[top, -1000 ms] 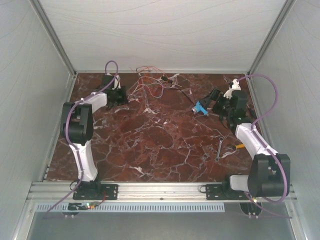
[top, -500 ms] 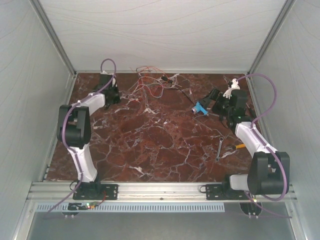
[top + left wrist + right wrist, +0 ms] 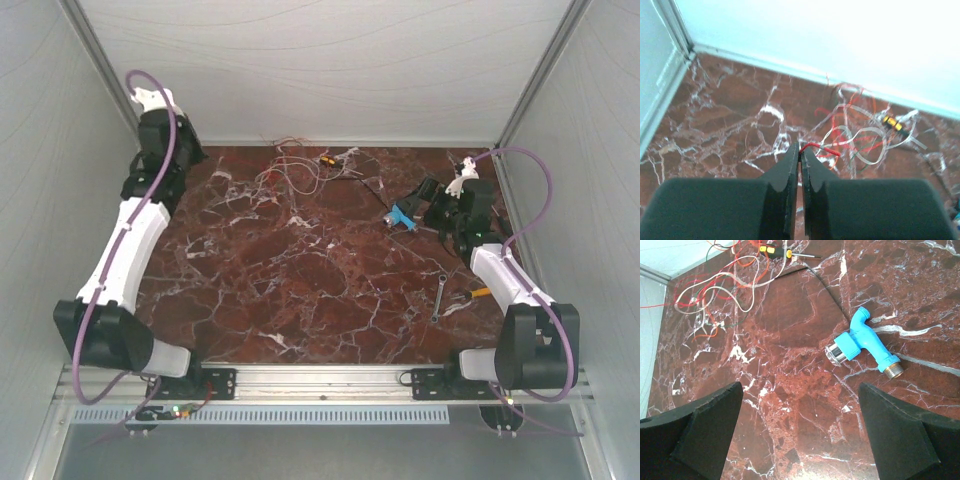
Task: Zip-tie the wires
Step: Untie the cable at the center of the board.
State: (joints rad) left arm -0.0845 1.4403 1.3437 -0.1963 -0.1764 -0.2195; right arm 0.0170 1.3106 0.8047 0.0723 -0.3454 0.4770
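Note:
The wires (image 3: pixel 296 170) lie as a loose red and white tangle at the far middle of the marble table (image 3: pixel 300 290). They also show in the left wrist view (image 3: pixel 860 135) and the right wrist view (image 3: pixel 715 292). My left gripper (image 3: pixel 800 145) is shut on one red strand of the wires, and it hangs raised near the far left corner (image 3: pixel 190 155). The zip tie (image 3: pixel 832 302) is a thin black strip lying between the wires and a blue fitting, also seen from above (image 3: pixel 372 190). My right gripper (image 3: pixel 800 385) is open and empty above bare marble, near the fitting (image 3: pixel 437 206).
A blue tap fitting (image 3: pixel 865 340) lies by my right gripper. A yellow and black screwdriver (image 3: pixel 772 250) lies at the tangle's edge. A small wrench (image 3: pixel 439 297) and an orange-handled tool (image 3: pixel 480 293) lie at the right. White walls close in the back and sides.
My left arm has stretched out and risen towards the far left corner, with the wire strand in its jaws. The tangle has shifted slightly. The right arm has not moved.

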